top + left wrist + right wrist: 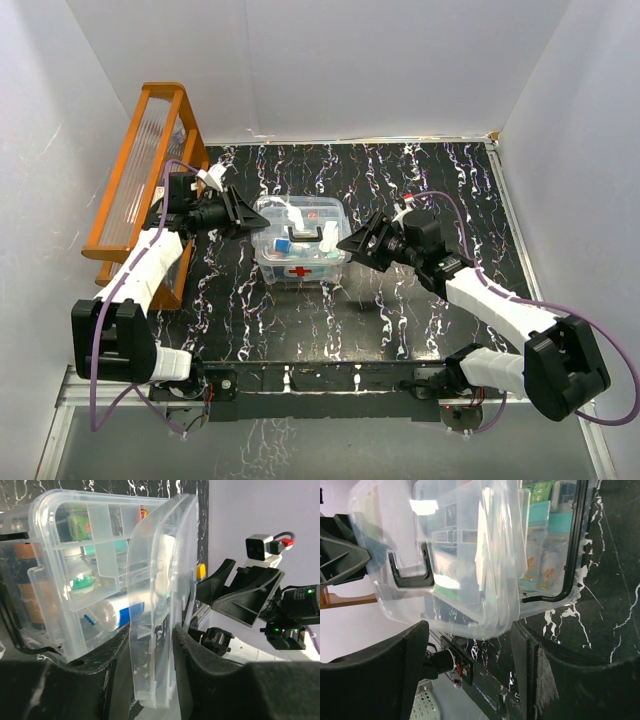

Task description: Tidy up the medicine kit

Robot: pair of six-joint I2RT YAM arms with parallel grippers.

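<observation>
- Left wrist view: my left pincer (148,650) is nearly closed, clamped on the edge of the clear lid (152,590), one finger on each face.
- Just behind that lid is the divided tray (107,545), with bottles and packets showing through it.
- My right pincer (470,630) stands wide astride the opposite end, near the dark handle (410,575); I cannot tell whether it presses.
- The medicine kit (300,268) stands in the middle of the table (430,180), between my arms; the orange rack (135,180) stands along the left edge.

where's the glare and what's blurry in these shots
Right wrist: white glare patches on the clear medicine kit; right hand dark and soft up close. Left wrist: left hand likewise blurred, kit sharper. Top view: even light, sharp throughout.
</observation>
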